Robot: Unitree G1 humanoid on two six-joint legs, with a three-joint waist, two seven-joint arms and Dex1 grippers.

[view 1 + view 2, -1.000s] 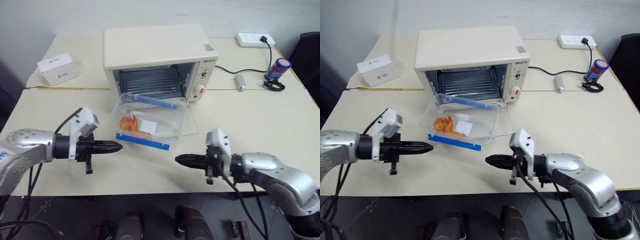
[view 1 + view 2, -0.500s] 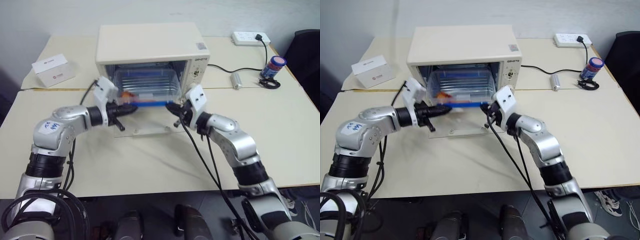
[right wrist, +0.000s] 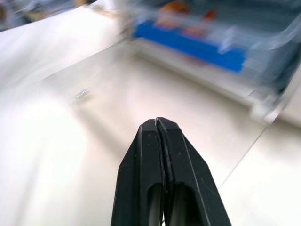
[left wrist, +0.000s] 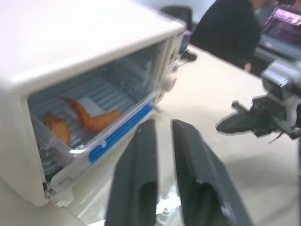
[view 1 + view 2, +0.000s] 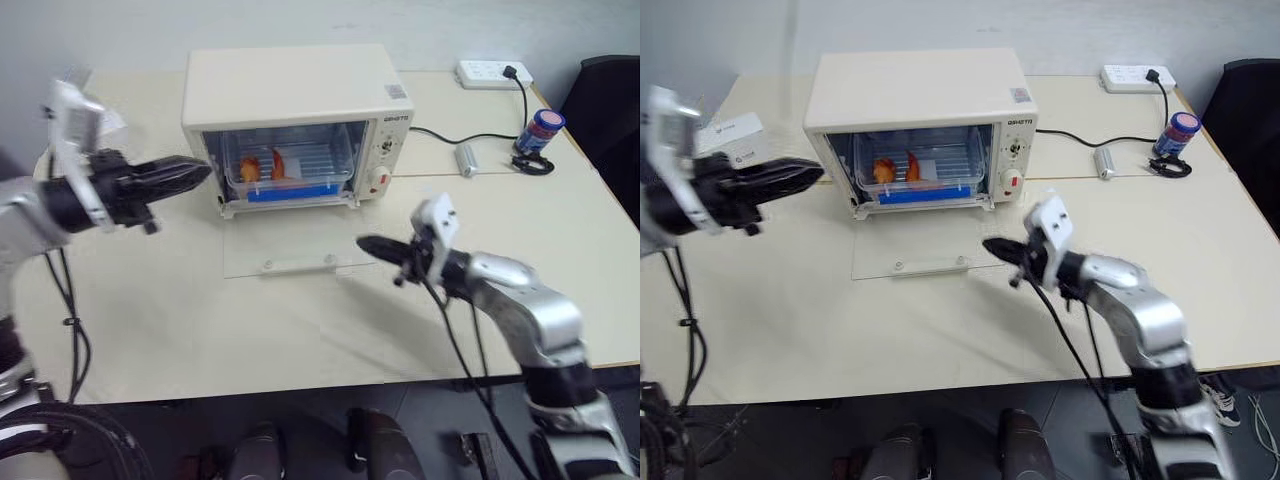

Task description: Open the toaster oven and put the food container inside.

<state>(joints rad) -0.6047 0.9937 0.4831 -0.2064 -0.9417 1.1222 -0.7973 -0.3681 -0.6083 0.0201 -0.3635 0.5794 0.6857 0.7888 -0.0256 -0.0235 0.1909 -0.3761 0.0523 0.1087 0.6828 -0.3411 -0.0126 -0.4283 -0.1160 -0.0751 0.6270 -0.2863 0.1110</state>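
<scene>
1 toaster oven (image 5: 290, 90), 1 container (image 5: 290, 170), maybe 2 jars (image 5: 532, 130)

The toaster oven (image 5: 290, 85) had a smooth, matt cream shell and a clear glass door (image 5: 290, 252) lying flat and faintly reflective. The food container (image 5: 290, 170) was clear glossy plastic with a blue plastic clip bar. The desk (image 5: 180, 310) looked smooth, pale and matt. The right end effector (image 3: 162, 141) had matt black plastic-looking fingers; its arm was polished silver metal.

The food container (image 5: 290, 170) sits inside the toaster oven (image 5: 292, 110) at the table's (image 5: 150, 310) back edge; its door (image 5: 290, 245) apparently lies flat before it.
</scene>
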